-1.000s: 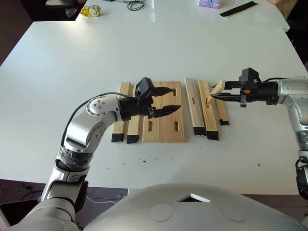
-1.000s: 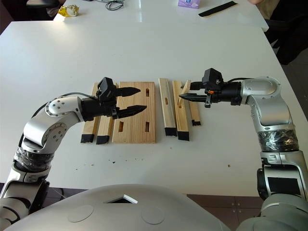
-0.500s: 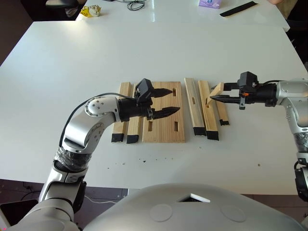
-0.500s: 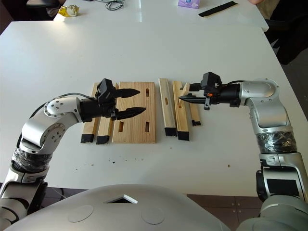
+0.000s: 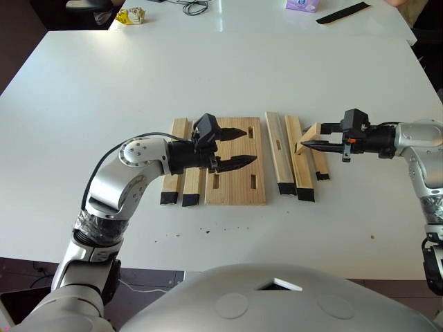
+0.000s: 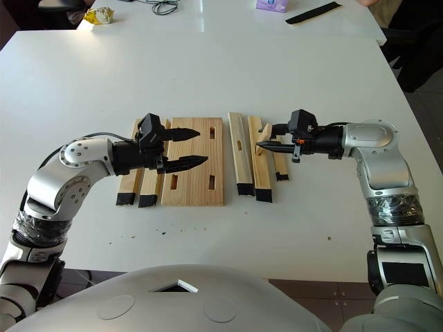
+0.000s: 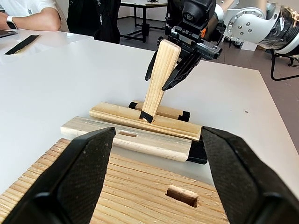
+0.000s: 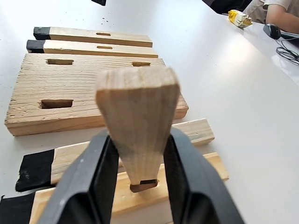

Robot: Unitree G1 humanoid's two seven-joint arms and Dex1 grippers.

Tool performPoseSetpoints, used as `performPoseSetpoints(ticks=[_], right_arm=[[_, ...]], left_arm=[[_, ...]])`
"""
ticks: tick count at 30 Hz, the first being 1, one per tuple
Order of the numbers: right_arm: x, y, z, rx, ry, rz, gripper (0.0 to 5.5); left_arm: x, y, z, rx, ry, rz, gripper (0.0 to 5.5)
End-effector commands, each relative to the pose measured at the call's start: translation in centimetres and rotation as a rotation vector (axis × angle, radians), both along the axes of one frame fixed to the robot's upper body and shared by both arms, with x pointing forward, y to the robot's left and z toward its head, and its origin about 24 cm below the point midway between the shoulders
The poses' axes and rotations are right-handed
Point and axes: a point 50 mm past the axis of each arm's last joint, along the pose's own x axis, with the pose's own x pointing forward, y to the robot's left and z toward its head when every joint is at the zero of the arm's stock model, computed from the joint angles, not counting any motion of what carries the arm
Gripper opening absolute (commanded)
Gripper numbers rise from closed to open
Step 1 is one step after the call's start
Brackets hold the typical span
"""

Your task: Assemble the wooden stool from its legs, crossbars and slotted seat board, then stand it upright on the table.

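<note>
Left eye view: white table (image 5: pixel 104 90) carries seat board (image 5: pixel 239 188), black strip (image 5: pixel 344 12) beyond.

Pale wood seat board (image 5: pixel 235 190), black-tipped legs (image 5: pixel 282 169), white table (image 5: pixel 208 69)

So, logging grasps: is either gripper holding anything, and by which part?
The right gripper clamps the short crossbar by its upper half; the left gripper, open, holds nothing.
</note>
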Motion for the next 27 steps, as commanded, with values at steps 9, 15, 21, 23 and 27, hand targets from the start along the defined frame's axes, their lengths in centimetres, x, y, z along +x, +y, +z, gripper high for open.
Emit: performPoseSetpoints(ticks=[9, 15, 21, 23, 27], right_arm=[[0.0, -0.9, -0.2, -0.08, 0.004, 0.013, 1.31], [-0.5, -0.8, -0.9, -0.075, 0.021, 0.015, 1.31], [-0.7, -1.1, -1.5, -0.048, 0.061, -0.01, 1.31], [-0.7, -1.4, -1.9, -0.044, 0.077, -0.035, 1.31], [-1.1, -2.3, -3.2, -0.044, 0.138, -0.091, 1.31]], left_arm=[[-0.4, 0.1, -0.1, -0.005, -0.008, 0.021, 3.41], [-0.6, 0.2, -0.3, 0.016, -0.008, 0.011, 3.41], [-0.5, 0.2, -0.3, 0.025, -0.012, 0.01, 3.41], [-0.4, 0.3, -0.3, 0.029, -0.012, 0.011, 3.41], [-0.2, 0.4, -0.2, 0.034, -0.016, 0.016, 3.41]])
